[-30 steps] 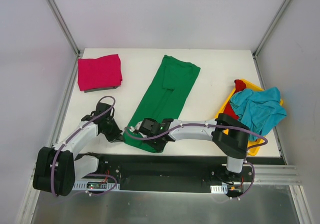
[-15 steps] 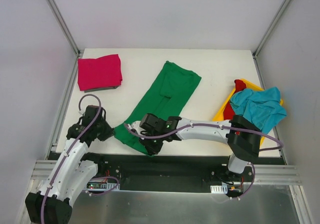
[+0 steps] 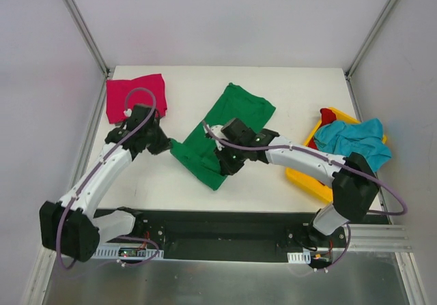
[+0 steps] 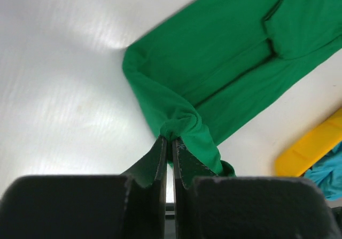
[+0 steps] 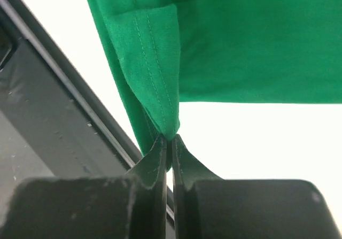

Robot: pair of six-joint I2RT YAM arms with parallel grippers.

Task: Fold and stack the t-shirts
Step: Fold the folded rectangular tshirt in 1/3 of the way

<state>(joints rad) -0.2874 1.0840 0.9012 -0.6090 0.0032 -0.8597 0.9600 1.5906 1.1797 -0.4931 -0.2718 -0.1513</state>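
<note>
Left gripper (image 4: 170,140) clamped tight on bunched corner of green tee (image 3: 235,114), cloth puckering at my fingertips. Right gripper (image 5: 171,137) pinching folded hem, double stitching showing, jaws all but closed on it. Green tee mid-table, folded band slanting 1 o'clock to 7 o'clock, near end stretched between my grippers. Pink tee (image 3: 135,97) folded flat, 10 o'clock corner. Teal tee (image 3: 351,141) crumpled beside red tee (image 3: 328,117) in bin (image 3: 305,177), 3 o'clock.
</note>
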